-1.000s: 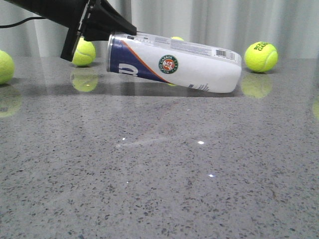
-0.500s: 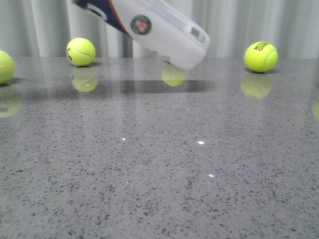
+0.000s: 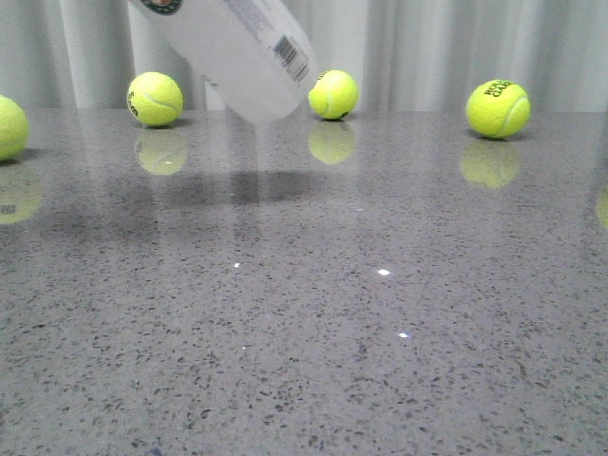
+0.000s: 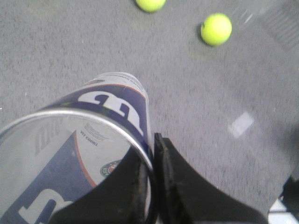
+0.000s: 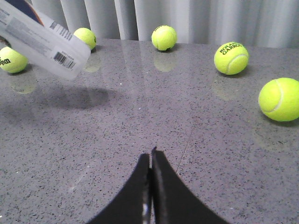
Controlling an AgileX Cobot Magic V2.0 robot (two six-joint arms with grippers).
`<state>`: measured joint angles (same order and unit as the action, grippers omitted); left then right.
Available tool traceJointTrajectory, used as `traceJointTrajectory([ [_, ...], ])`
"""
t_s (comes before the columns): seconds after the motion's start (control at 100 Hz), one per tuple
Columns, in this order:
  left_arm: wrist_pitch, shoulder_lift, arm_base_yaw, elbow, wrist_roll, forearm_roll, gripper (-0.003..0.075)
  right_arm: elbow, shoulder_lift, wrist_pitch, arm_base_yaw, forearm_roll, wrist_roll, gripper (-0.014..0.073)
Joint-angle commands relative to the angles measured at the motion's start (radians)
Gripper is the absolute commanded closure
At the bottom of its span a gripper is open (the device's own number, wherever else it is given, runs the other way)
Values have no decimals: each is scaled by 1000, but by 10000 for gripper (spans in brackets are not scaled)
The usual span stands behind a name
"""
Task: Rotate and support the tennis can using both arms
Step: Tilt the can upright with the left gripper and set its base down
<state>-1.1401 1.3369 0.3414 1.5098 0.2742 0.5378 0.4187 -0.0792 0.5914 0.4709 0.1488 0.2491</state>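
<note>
Grey speckled table [image 3: 380, 313], pale curtains behind, tennis balls [image 3: 333, 94] scattered along the far edge. Tennis can [image 3: 237, 47] hangs tilted above the far left, clear of the surface. Left claw [image 4: 152, 186] is clamped on its silver rim. Right claw [image 5: 150, 186] hovers well above the table, out of the front view, fingers pressed together, empty. Judged step: rotation under way; next, the right claw must open and meet the free end.

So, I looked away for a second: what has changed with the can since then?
The can has been lifted off the table by its open end and tipped steeper, its closed end now in the air. The left gripper still clamps its rim. The balls have not moved, and the right gripper is shut, apart from it.
</note>
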Motion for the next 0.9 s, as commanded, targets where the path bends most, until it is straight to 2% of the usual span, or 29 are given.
traceJointTrajectory([
  [0.0, -17, -37, 64, 58, -79, -68, 741, 21, -11, -80, -6, 17, -2, 658],
  [0.21, -75, -25, 224, 104, -184, -283, 741, 21, -11, -80, -6, 17, -2, 658],
  [0.37, -134, 40, 285, 110, -187, -306, 741, 21, -11, -80, -6, 17, -2, 658],
  [0.76, -130, 92, 304, 112, -179, -314, 738, 21, -11, -80, -6, 17, -2, 658],
  [0.89, -116, 92, 304, 112, -176, -314, 703, 21, -11, -80, -6, 17, -2, 658],
])
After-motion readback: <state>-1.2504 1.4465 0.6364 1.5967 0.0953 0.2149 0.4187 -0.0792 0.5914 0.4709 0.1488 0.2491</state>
